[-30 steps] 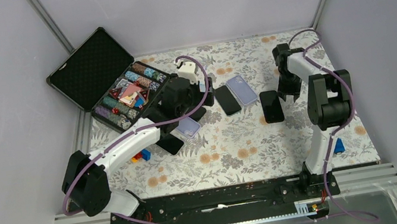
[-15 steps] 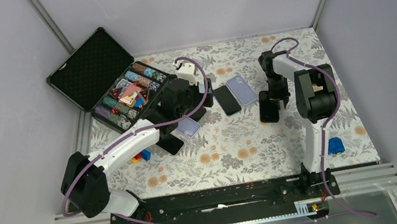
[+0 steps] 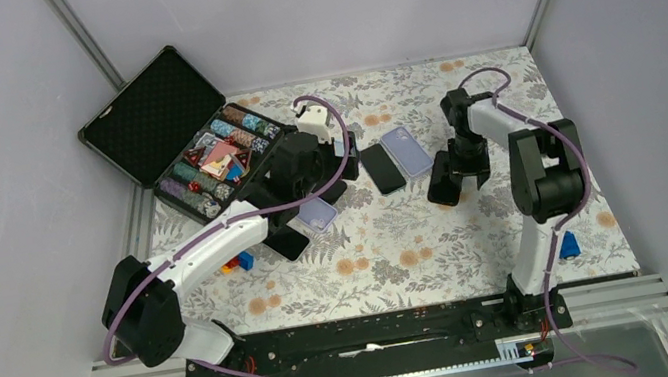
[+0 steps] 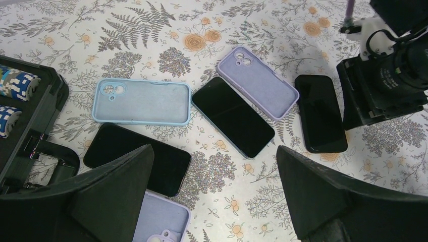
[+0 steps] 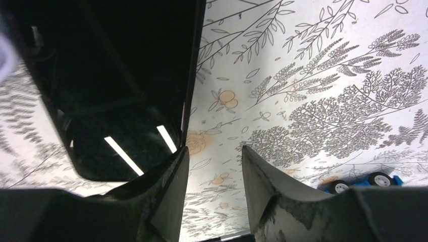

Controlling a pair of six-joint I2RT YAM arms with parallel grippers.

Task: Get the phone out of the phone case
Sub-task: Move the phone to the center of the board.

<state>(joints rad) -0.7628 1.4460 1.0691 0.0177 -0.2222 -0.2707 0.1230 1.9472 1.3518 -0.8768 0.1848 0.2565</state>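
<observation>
r pincer (image 5: 214, 151) swung left over floral table (image 3: 399, 239), spread by black phone (image 4: 320, 113); l pincer (image 4: 213, 150) spread too.

No writing, label or number can be read anywhere

A black phone (image 5: 116, 85) runs off the right wrist view's top edge. A blue toy car (image 5: 371, 181) peeks from behind the right tool (image 5: 214, 151). A lilac case (image 4: 164, 222) is cut by the left wrist view's bottom edge.
</observation>
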